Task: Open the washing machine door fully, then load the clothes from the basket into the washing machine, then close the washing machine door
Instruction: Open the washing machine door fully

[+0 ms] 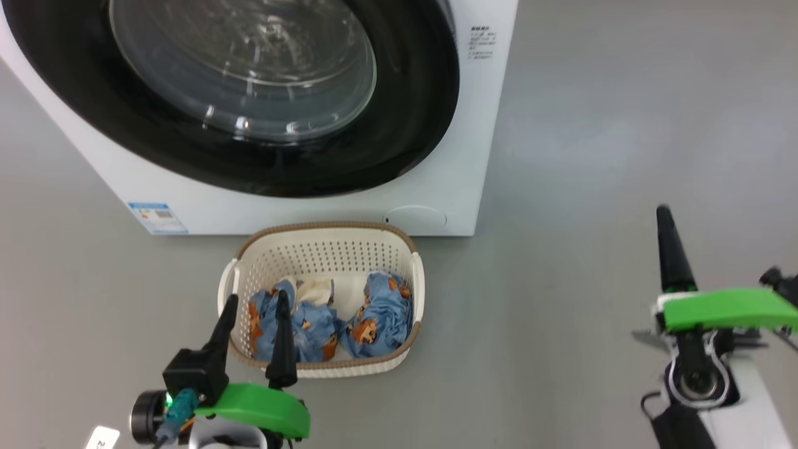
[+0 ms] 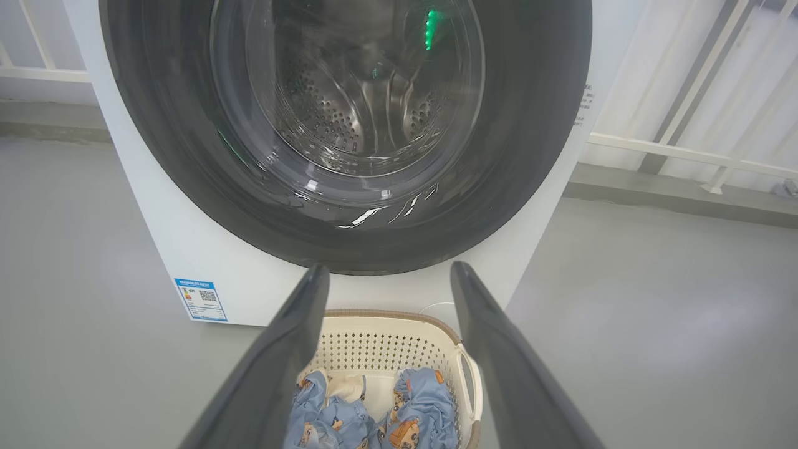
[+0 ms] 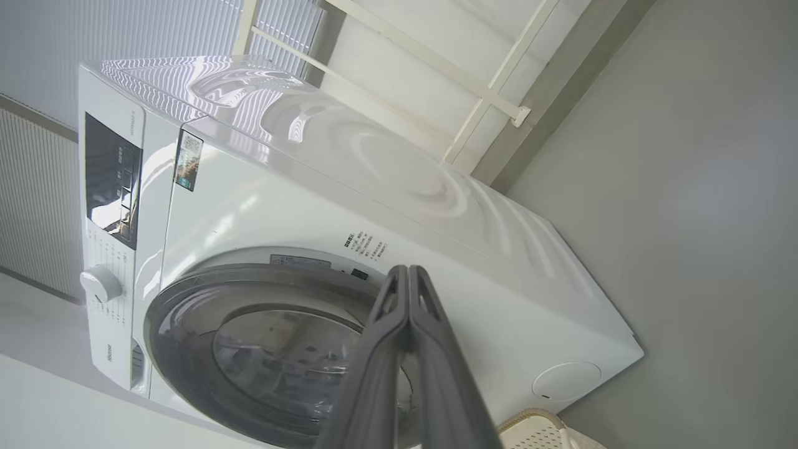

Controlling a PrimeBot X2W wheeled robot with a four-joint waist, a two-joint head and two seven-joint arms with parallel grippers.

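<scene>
The glossy black-rimmed round glass door point(image 1: 249, 81) sits slightly ajar just behind the cream perforated basket point(image 1: 324, 226). The left gripper point(image 1: 257, 296) gapes empty and the right gripper point(image 1: 666, 218) is clenched on nothing. I can't tell where the door latches, so a pull may skid off.

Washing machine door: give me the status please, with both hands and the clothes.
Left hand open, by near rim of the basket. Right hand shut, empty, off to the right. Washing machine door slightly ajar; clothes in the basket. Nothing blocks it.
</scene>
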